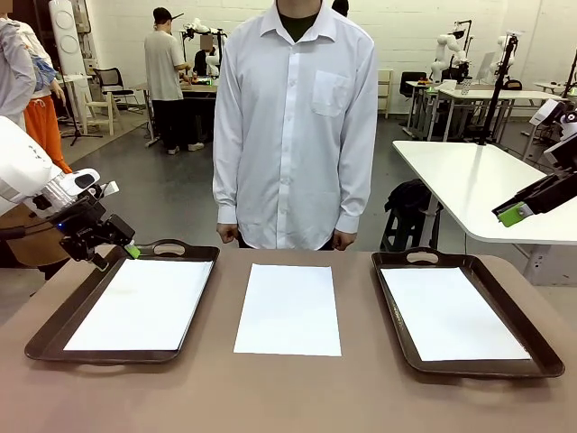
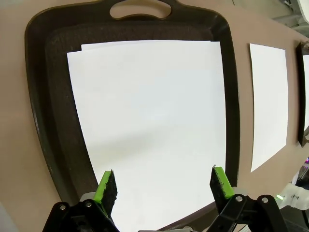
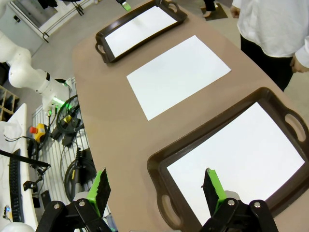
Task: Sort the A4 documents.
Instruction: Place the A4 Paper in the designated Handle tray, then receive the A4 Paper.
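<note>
Sorting seems at its start: one loose A4 sheet (image 1: 288,308) lies flat on the tabletop (image 1: 288,397) between left tray (image 1: 52,336) and right tray (image 1: 541,347), each holding paper (image 1: 141,302). Next move calls for lifting a thin edge. Pose: left arm (image 1: 27,171) hovers low at left tray's far corner, left jaws open, empty; right jaws open too, held high

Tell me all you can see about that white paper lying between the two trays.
The middle sheet is plain white paper, blank on top, rectangular, thin and flat, with no folds showing. It lies on the brown table, long edges running away from the robot, clear of the left tray and the right tray beside it. Only the table touches it. Whether it is one sheet or several cannot be told.
</note>
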`<state>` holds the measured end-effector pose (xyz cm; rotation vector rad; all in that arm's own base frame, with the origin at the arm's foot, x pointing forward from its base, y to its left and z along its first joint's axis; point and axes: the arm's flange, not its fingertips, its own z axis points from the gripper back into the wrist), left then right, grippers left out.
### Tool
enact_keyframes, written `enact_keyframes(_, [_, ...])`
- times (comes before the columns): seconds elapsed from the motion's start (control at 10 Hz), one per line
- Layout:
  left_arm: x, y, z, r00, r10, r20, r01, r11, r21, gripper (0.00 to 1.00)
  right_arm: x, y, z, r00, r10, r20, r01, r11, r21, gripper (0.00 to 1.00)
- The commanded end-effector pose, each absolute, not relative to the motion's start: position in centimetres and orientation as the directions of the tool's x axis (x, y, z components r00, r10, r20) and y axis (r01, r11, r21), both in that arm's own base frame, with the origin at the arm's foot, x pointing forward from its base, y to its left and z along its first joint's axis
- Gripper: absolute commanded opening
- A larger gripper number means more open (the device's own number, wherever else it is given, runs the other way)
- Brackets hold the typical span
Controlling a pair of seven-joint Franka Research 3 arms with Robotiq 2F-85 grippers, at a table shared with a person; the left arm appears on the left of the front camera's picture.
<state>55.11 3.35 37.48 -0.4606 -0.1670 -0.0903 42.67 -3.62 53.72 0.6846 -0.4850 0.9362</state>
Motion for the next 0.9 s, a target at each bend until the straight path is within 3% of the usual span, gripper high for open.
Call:
enact_keyframes(0.0, [55.06, 3.26, 37.32, 0.981, -0.048, 0.187, 0.125, 0.897, -0.423, 1.00, 42.57, -3.63, 53.72, 0.506, 0.565, 0.651, -0.858, 0.405, 0.315, 1.00])
enact_keyframes(0.8, [55.06, 3.26, 37.32, 0.981, -0.048, 0.187, 0.125, 0.897, -0.423, 1.00, 42.57, -3.63, 53.72, 0.506, 0.565, 0.651, -0.858, 0.405, 0.315, 1.00])
